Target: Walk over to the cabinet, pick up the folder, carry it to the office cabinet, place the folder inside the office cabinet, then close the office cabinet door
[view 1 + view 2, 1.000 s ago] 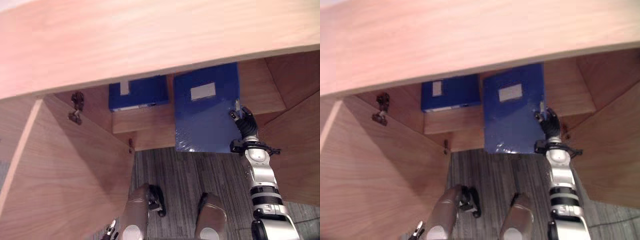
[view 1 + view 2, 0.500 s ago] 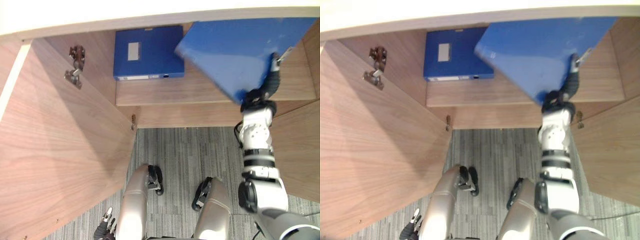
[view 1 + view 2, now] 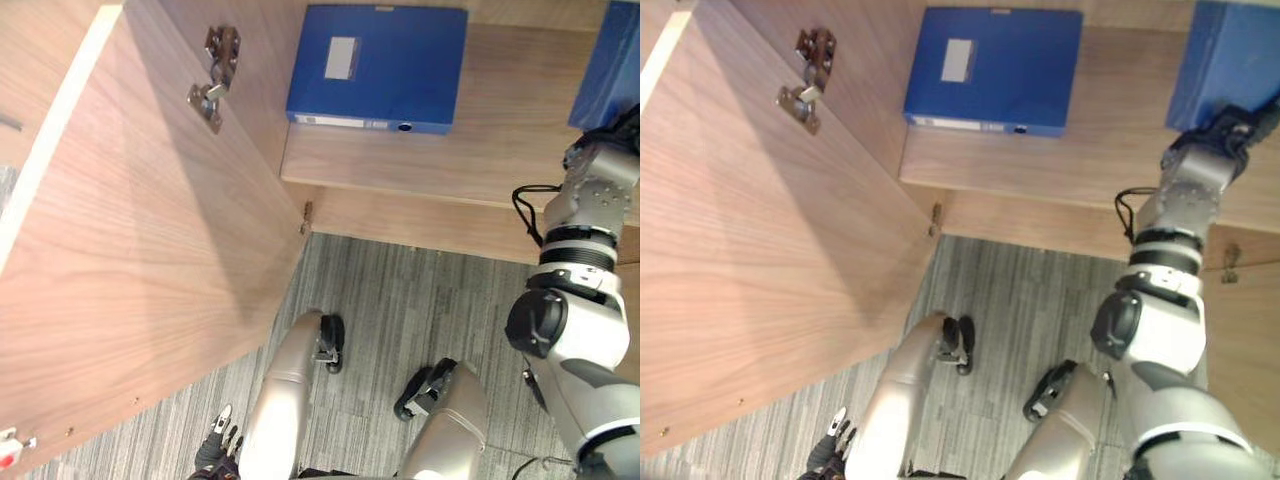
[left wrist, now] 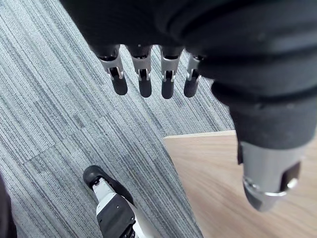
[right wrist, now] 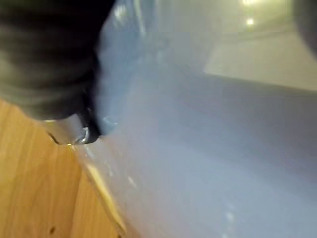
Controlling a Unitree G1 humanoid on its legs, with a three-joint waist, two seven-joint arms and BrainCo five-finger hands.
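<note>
The blue folder [image 3: 1228, 58] is up at the right edge of the cabinet opening, over the wooden shelf [image 3: 440, 165]. My right hand [image 3: 1234, 122] is just beneath its lower edge and grips it; in the right wrist view the folder's glossy blue face [image 5: 208, 148] lies right against the hand. My left hand [image 3: 216, 455] hangs low by my side over the carpet, with straight fingers [image 4: 144, 82] and nothing in it.
A second blue folder [image 3: 375, 65] with a pale label lies flat on the shelf's left part. The left cabinet door [image 3: 130, 250] stands open with its hinge [image 3: 213, 70] showing. Part of the right door [image 3: 1240, 330] is at the right. Grey carpet [image 3: 400, 300] lies below.
The camera has moved, so the whole picture shifted. The held folder, tilted across the opening before, now sits at the upper right edge with my right arm stretched up under it.
</note>
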